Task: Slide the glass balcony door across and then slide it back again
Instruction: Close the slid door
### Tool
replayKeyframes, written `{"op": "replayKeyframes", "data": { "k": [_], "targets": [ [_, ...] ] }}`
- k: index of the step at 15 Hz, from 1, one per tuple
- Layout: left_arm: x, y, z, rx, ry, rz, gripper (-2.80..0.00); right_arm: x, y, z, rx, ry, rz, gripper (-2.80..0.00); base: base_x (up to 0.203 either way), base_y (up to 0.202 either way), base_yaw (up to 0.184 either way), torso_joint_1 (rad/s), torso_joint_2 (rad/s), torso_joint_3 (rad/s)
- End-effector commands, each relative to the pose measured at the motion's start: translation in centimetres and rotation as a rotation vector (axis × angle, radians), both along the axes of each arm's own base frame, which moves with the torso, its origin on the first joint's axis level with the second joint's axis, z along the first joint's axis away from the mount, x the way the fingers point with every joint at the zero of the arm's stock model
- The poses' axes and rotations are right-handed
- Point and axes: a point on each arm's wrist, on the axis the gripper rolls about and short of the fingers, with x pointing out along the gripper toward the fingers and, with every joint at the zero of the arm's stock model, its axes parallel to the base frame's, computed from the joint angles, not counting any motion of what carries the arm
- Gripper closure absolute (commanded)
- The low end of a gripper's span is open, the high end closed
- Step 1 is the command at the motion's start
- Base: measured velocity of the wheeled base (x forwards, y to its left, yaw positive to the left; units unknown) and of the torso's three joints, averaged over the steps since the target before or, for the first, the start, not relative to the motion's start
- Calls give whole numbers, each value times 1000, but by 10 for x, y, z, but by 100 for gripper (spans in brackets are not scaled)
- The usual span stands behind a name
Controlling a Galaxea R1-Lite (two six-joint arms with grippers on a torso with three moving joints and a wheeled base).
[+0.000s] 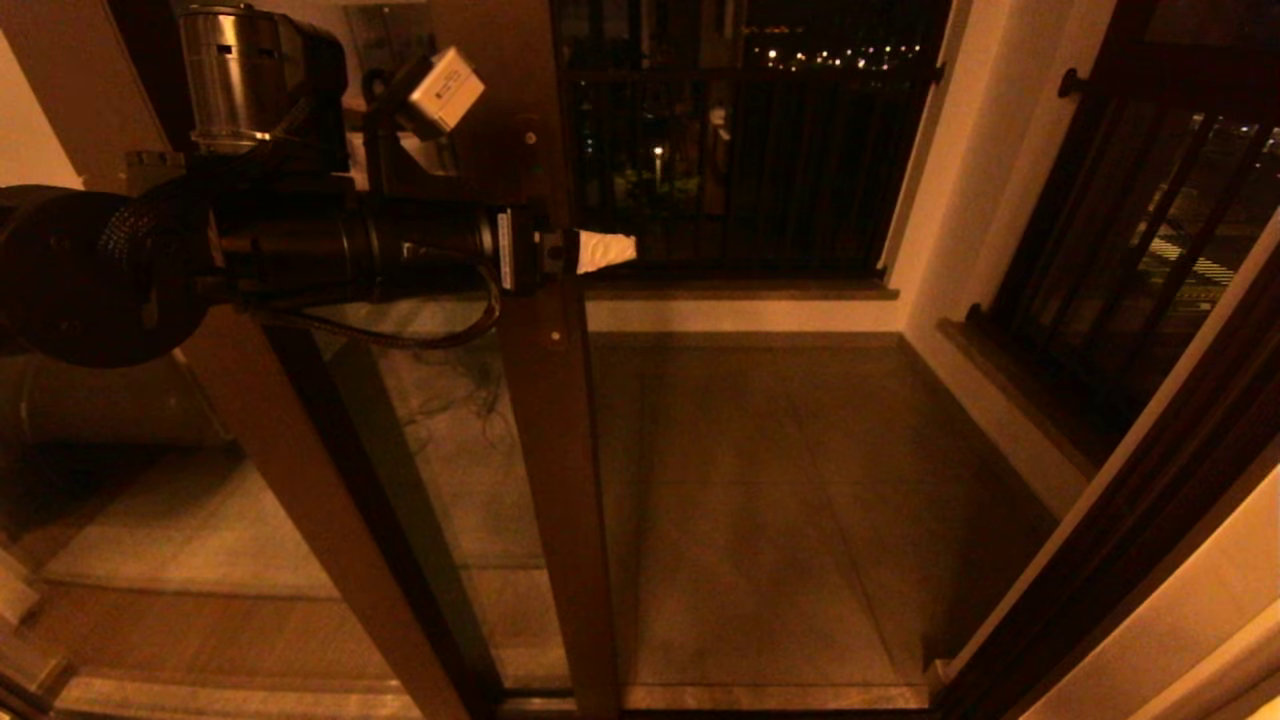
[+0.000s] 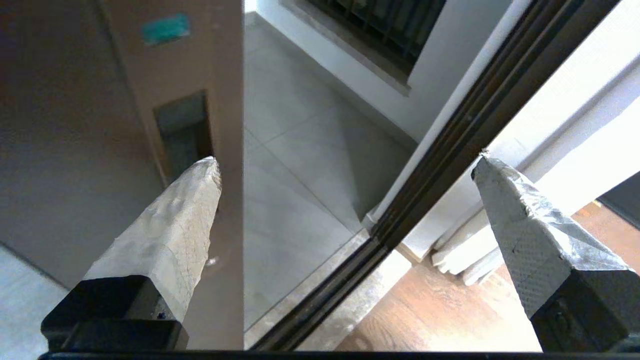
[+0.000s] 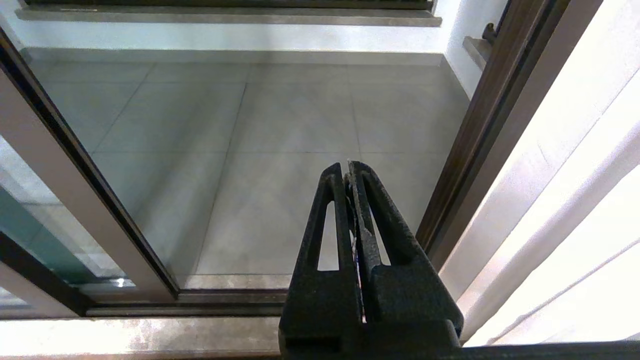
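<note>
Head view: the left gripper (image 1: 600, 252) reaches level at the door (image 1: 545, 420) upright, its fingers spread wide, one tip (image 2: 202, 175) at the recessed handle (image 2: 182, 132); in its own wrist view, the right gripper (image 3: 348, 172) hangs pressed together over the balcony floor (image 3: 280, 110)

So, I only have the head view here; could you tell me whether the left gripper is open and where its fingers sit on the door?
Observer: The left gripper is wide open. In the left wrist view one taped finger has its tip at the recessed handle in the door's upright.
Operator: Thank you. And the other finger?
Observer: It hangs free in front of the white wall beside the doorway, apart from the upright.
Operator: Is the right arm anywhere near the door?
Observer: The right gripper is shut and holds nothing; its wrist view shows it pointing at the balcony floor through the open gap.
</note>
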Motion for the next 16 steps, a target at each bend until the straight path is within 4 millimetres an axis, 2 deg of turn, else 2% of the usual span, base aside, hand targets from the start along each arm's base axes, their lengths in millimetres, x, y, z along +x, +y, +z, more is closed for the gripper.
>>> {"op": "replayKeyframes", "data": {
  "k": [1,8,12,16],
  "targets": [
    [1,-4,-1,1,1,-7,-280,0,0,0,-1,2,1,0,0,0,0,0,0,0],
    [4,-13,0,9,-13,-6,-280,0,0,0,-1,1,1,0,0,0,0,0,0,0],
    [-15,-1,6,5,-21,1,-280,0,0,0,-1,1,1,0,0,0,0,0,0,0],
    [-15,12,6,6,-20,40,-280,0,0,0,-1,1,1,0,0,0,0,0,0,0]
  ]
}}
